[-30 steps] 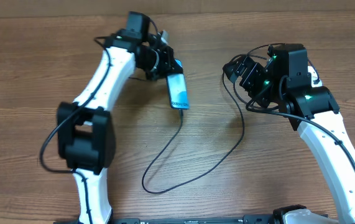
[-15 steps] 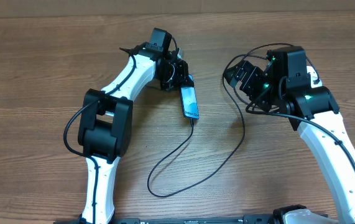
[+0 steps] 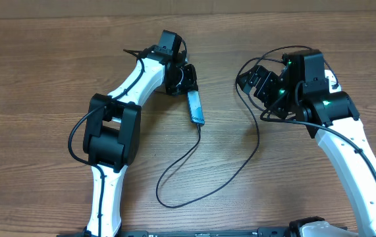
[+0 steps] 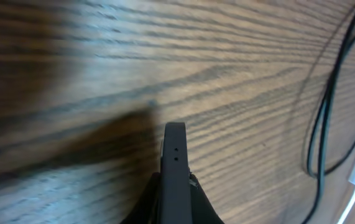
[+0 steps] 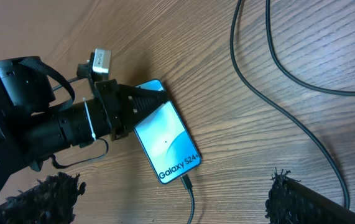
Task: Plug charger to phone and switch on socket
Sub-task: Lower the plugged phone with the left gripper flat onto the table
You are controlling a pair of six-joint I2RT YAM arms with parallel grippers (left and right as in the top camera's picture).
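Left jaws are pinching the phone's [image 5: 165, 140] far end, tilting it, likely checking the charger [image 5: 190, 198] is seated; right jaws are hanging wide, empty.

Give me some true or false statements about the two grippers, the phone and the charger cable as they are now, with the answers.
1. The left gripper is shut on one end of the phone. True.
2. The right gripper is clamped on the charger. False: its jaws stand open and it holds nothing.
3. The charger's connector tip sits in the phone's free end, the one away from the left gripper. True.
4. The phone's screen is dark. False: it glows light blue, with dark text near the cable end.
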